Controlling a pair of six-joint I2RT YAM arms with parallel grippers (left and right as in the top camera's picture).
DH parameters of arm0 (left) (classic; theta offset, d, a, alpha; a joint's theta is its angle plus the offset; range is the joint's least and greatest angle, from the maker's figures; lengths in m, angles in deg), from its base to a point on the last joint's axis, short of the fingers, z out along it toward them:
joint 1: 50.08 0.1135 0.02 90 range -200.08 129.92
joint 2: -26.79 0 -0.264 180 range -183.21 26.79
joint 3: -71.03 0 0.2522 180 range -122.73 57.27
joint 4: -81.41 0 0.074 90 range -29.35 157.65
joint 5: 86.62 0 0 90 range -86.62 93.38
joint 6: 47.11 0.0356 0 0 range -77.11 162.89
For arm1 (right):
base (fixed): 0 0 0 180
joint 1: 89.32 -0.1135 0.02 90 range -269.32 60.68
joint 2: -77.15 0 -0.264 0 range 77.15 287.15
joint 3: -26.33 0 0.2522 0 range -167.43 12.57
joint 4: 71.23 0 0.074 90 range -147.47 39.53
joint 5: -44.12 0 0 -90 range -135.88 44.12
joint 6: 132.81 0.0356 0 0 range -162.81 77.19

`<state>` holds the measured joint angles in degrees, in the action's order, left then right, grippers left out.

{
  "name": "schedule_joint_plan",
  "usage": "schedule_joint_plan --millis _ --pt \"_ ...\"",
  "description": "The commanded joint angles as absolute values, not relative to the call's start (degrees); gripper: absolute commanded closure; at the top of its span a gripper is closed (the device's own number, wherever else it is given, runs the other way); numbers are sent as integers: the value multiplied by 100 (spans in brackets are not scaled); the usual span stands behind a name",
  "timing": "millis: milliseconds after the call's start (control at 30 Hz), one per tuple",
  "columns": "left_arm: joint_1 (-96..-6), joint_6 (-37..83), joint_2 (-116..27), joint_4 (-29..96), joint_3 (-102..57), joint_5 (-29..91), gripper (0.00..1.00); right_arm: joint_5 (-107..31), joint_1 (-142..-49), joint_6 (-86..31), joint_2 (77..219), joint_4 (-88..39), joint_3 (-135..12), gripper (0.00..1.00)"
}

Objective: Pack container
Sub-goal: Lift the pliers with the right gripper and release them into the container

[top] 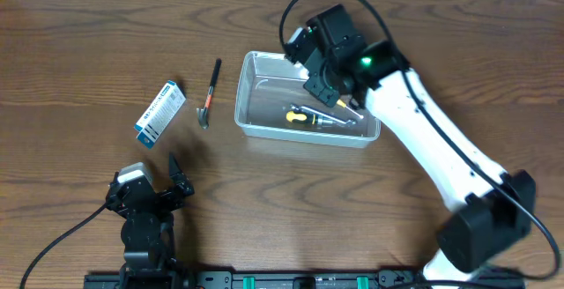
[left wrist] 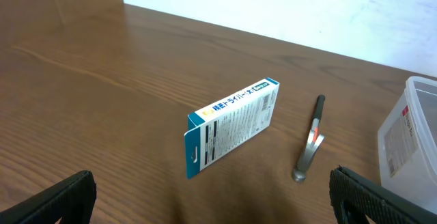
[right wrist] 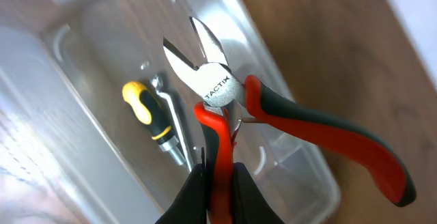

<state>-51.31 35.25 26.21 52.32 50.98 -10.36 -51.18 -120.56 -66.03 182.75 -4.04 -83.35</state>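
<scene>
One handle of red pliers [right wrist: 218, 87] is clamped in the right jaws over the container [top: 241, 104]; left jaws gape.

the container [top: 241, 104] stands on the table [top: 70, 42], right of centre, and a screwdriver [top: 308, 116] lies in it. the pliers [right wrist: 225, 94] hang over it in the right gripper [right wrist: 218, 176]. left of the container lies a slim hand tool [top: 210, 95], and further left the cardboard box [top: 159, 113]. the left gripper [top: 148, 181] is in front of the box, apart from it.
</scene>
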Motion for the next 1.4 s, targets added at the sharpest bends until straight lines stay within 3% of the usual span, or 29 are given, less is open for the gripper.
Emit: schedule_joint_plan --millis 0,600,633,667,700,733,933,1167,1367 --pt "-5111 3560 2656 5190 5230 -1060 2 -5210 -12026 -6708 18727 -417 -8438 99" --pt "-5111 3560 2656 5190 5230 -1062 2 -4993 -12004 -6147 20397 -397 -8438 98" --pt "-5111 3560 2656 5190 5230 -1062 2 -4996 -12004 -6149 20397 -401 -8438 95" --pt "-5111 3560 2656 5190 5230 -1060 2 -4996 -12004 -6151 20397 -408 -8438 72" --pt "-5111 3560 2656 5190 5230 -1062 2 -4996 -12004 -6151 20397 -412 -8438 56" --pt "-5111 3558 2656 5190 5230 -1060 2 -4996 -12002 -6149 20397 -410 -8438 48" --pt "-5111 3560 2656 5190 5230 -1062 2 -4996 -12000 -6140 20240 -406 -8514 41" --pt "-5111 3558 2656 5190 5230 -1060 2 -5033 -11927 -5327 19562 -213 -9270 34" --pt "-5111 3558 2656 5190 5230 -1062 2 -5459 -11315 -4339 18839 208 -10014 18"
